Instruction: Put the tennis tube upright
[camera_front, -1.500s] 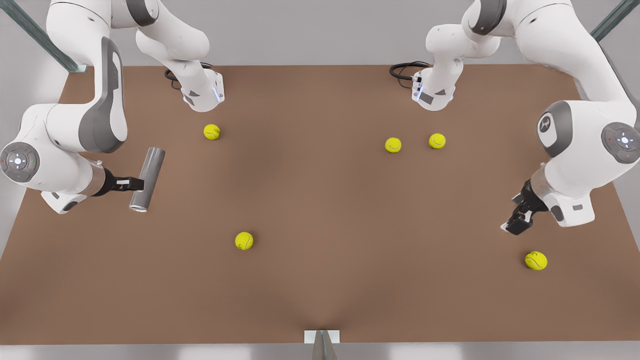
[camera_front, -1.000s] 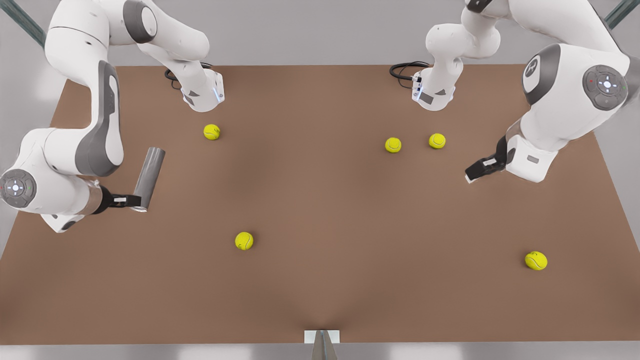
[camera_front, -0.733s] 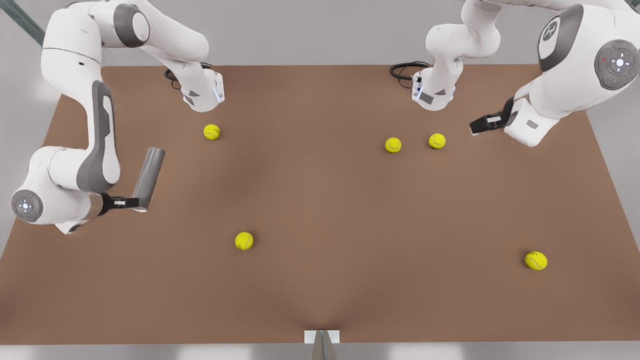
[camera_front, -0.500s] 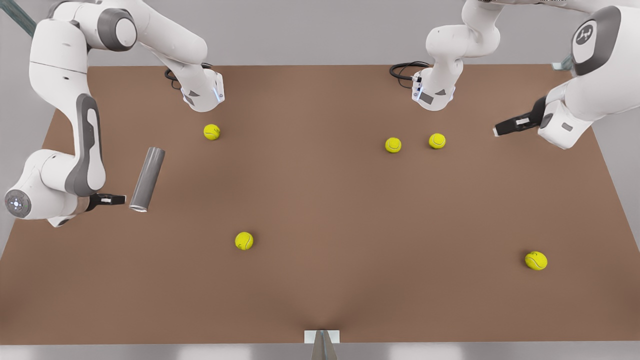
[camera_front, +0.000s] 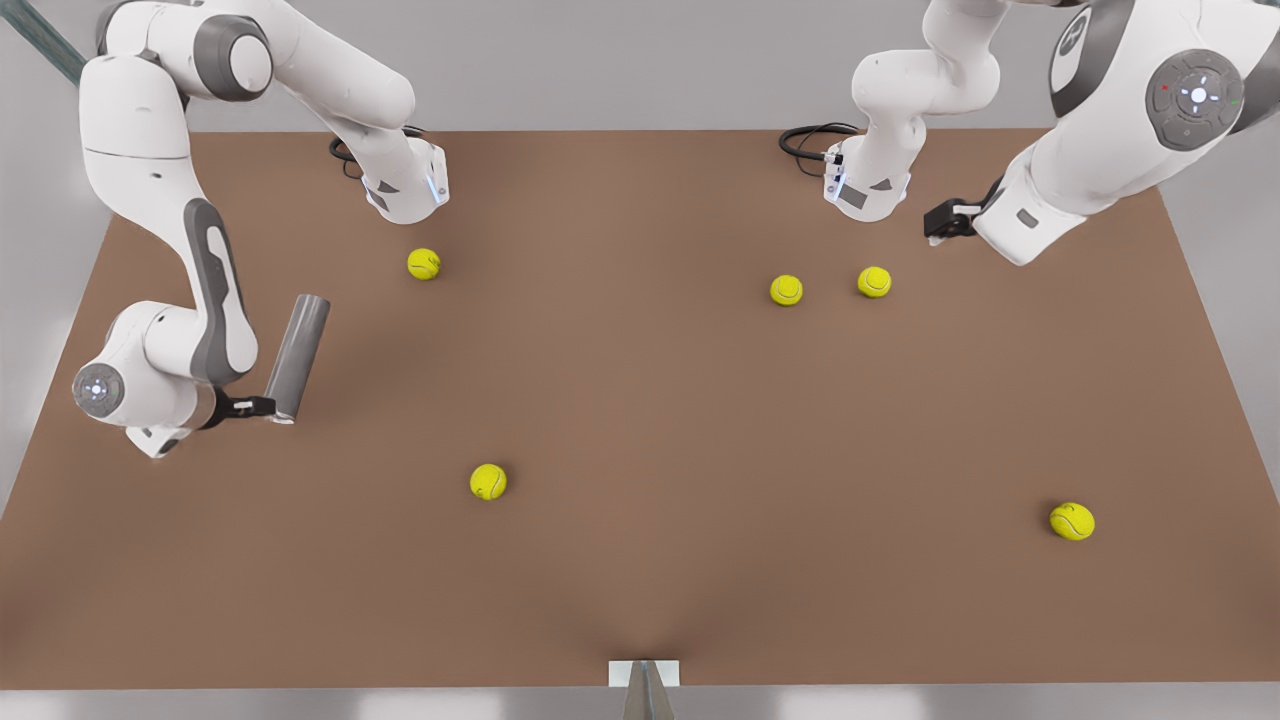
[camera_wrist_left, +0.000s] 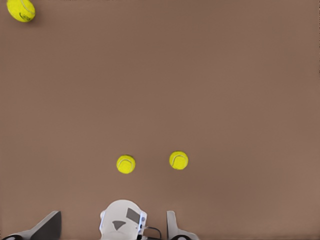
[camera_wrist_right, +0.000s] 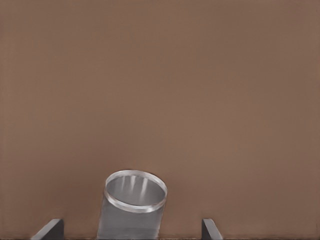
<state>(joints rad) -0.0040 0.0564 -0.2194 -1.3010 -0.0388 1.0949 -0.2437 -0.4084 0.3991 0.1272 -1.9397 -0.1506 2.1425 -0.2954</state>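
The tennis tube (camera_front: 295, 355) is a plain grey cylinder near the front view's left edge of the table, slanted, with its silvery rim end (camera_front: 278, 418) toward the front. My right gripper (camera_front: 262, 407) is level with that rim end and reaches in from the side. In the right wrist view the tennis tube (camera_wrist_right: 132, 210) sits between the fingertips (camera_wrist_right: 49, 229) with a gap on each side, so the gripper (camera_wrist_right: 129, 229) is open. My left gripper (camera_front: 935, 222) hangs open over the back right of the table, holding nothing, with its fingertips (camera_wrist_left: 172, 225) wide apart.
Several yellow-green tennis balls lie loose on the brown table (camera_front: 650, 420): one at the back left (camera_front: 423, 264), two at the back right (camera_front: 786, 290) (camera_front: 874, 282), one front left of centre (camera_front: 488, 481), one front right (camera_front: 1072, 521). The arm bases (camera_front: 405, 190) (camera_front: 868, 190) stand at the back.
The right gripper let go of the tube's middle, slid to its rim end, drew back and has returned there. The left arm swung from front right to back right. The tube has not shifted.
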